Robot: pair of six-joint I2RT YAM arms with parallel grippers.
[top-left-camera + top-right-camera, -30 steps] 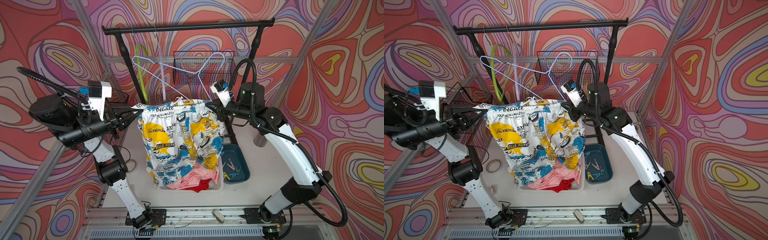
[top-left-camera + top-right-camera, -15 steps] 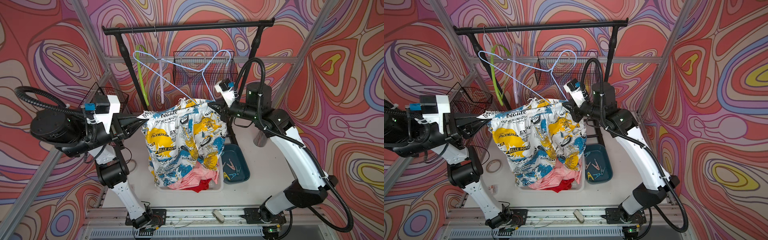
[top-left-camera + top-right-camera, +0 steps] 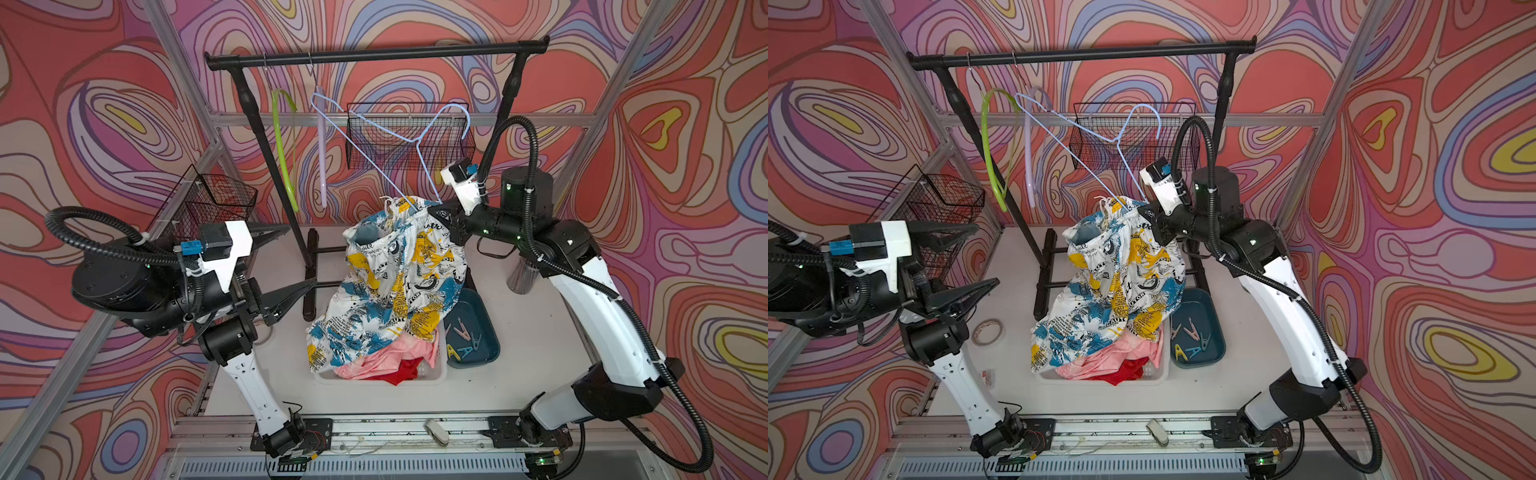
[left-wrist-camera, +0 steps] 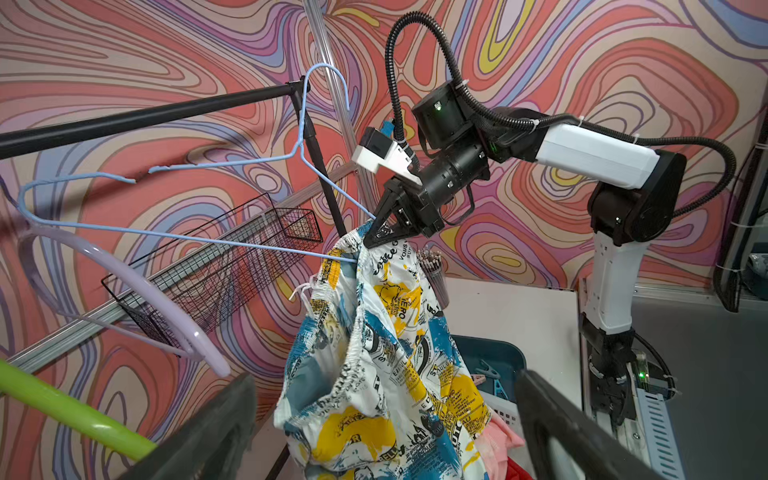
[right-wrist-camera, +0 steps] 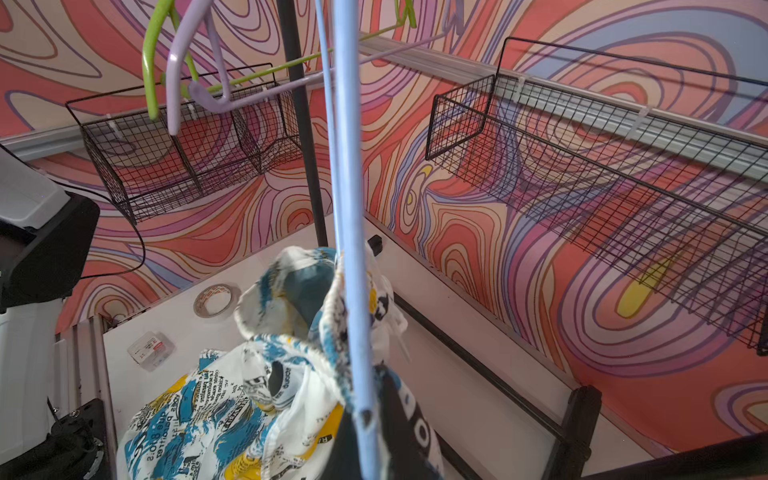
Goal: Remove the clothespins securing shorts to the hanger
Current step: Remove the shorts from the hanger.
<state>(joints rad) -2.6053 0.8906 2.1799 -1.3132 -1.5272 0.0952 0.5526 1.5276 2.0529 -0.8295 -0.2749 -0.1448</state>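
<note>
A: Left gripper (image 3: 302, 255) gapes wide, empty. Right gripper (image 4: 370, 239) pinches the hanger (image 4: 187, 237), shorts (image 3: 399, 282) dangling into the basket (image 3: 441, 370).
B: They could slip and flop outside, since one corner carries them.

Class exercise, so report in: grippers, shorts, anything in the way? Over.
Left gripper open, clear of cloth. Right gripper shut on blue hanger at printed shorts' waistband. Clothespins lie in teal tray; none visible on shorts. Nothing obstructing.

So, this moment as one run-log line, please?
left claw: open, clear | right claw: shut on printed shorts and blue hanger | clothespins: in tray
</note>
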